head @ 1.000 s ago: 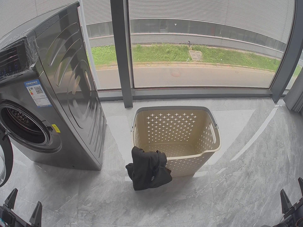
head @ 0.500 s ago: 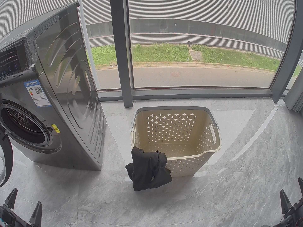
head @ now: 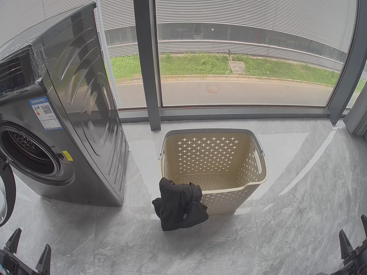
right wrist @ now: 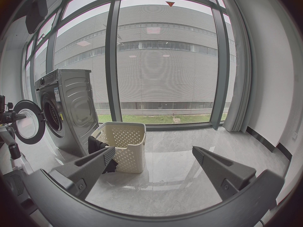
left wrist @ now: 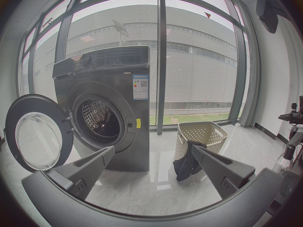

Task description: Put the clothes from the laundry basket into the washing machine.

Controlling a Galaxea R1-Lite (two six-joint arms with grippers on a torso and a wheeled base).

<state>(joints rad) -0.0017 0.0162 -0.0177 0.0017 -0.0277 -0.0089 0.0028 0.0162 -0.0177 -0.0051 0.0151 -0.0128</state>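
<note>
Garment: one black piece of clothing (head: 179,205), crumpled and matte, with no pattern that we can make out. It is draped over the near-left corner of the laundry basket (head: 212,130). Most of it hangs down the outside wall, and its lower folds lie at floor level.

Basket: cream plastic with a grey rim band, star-shaped perforations and a handle slot in the side wall. It stands upright. We cannot tell whether any of the cloth reaches the bottom inside (the near wall hides that corner).

Washing machine (head: 76,96): a grey front-loader to the left of the basket. Its round door (left wrist: 34,133) is swung fully open, and the perforated steel drum (left wrist: 98,119) shows through the port.

Room: a strip of grey stone-patterned floor (head: 114,241) separates the machine and the basket. The window wall (head: 244,46) runs just behind both, and a curtain (right wrist: 236,79) hangs at the far right.

Left gripper (left wrist: 152,149): fingers spread apart, grasping nothing, low and near the door, well apart from the garment. Right gripper (right wrist: 151,151): fingers likewise spread, grasping nothing, well to the right of the basket.
</note>
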